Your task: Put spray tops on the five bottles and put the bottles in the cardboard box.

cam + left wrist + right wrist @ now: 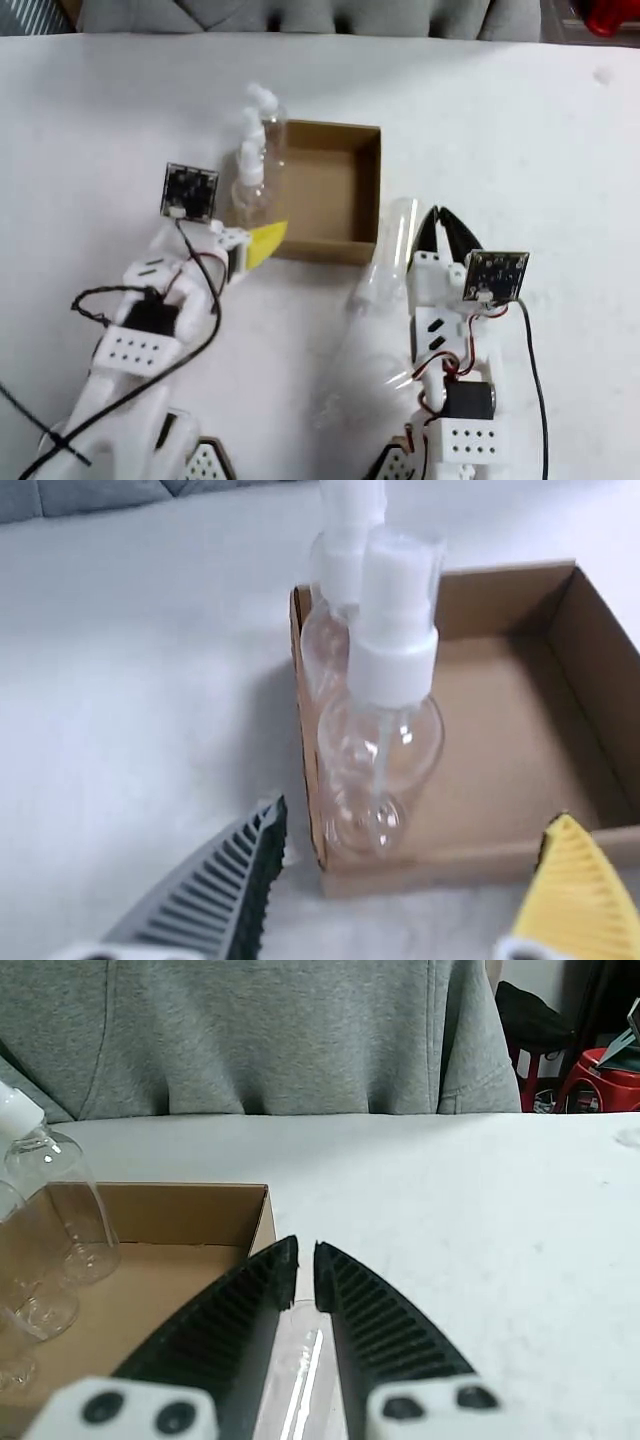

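White table (100,120): cardboard box (320,249), loose bottle (386,255)

One cardboard box (325,248). Four bottles can be counted for certain. Three stand along the box's left wall: the near bottle (380,750), the middle bottle (322,650) and the far bottle (62,1205). One lying bottle (388,250) rests on the table (560,150) just right of the box. There are three white spray tops (395,620), one on each standing bottle (tops and standing bottles match, three to three). Glints (400,377) near the right arm (462,410) may be more clear plastic; whether that is another bottle cannot be told. Two arms, counting the left arm (140,345), and two grippers: the left gripper (420,818) has one grey and one yellow finger, the right gripper (305,1250) two black fingers.
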You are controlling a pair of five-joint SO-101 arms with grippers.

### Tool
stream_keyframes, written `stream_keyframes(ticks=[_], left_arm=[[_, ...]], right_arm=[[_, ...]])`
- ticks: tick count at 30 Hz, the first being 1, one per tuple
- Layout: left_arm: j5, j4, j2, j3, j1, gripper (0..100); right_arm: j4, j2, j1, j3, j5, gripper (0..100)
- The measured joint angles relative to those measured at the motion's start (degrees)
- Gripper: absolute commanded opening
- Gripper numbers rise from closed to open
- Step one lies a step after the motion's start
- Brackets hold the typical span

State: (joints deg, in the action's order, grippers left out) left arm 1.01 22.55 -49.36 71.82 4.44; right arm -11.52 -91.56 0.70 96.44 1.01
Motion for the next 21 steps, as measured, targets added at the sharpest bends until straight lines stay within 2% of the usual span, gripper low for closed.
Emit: stream_keyframes(ticks=[7,11,15,17,21], left_arm=[[0.00,13.45,-10.64,3.34,0.00,37],[0.00,16.97,-17.85,9.85,-0.18,37],[0.00,18.55,-26.46,16.70,-3.87,36],[0.00,19.16,-30.95,20.04,-5.80,31],[0.00,20.04,-38.86,25.67,-9.05,15]], right_arm=[[-0.62,0.00,0.00,0.00,0.00,1.6],[-1.32,0.00,0.00,0.00,0.00,1.6],[-1.32,0.00,0.00,0.00,0.00,1.6],[-1.32,0.00,-0.18,0.00,0.00,1.6],[-1.32,0.00,-3.16,0.00,0.00,1.7]])
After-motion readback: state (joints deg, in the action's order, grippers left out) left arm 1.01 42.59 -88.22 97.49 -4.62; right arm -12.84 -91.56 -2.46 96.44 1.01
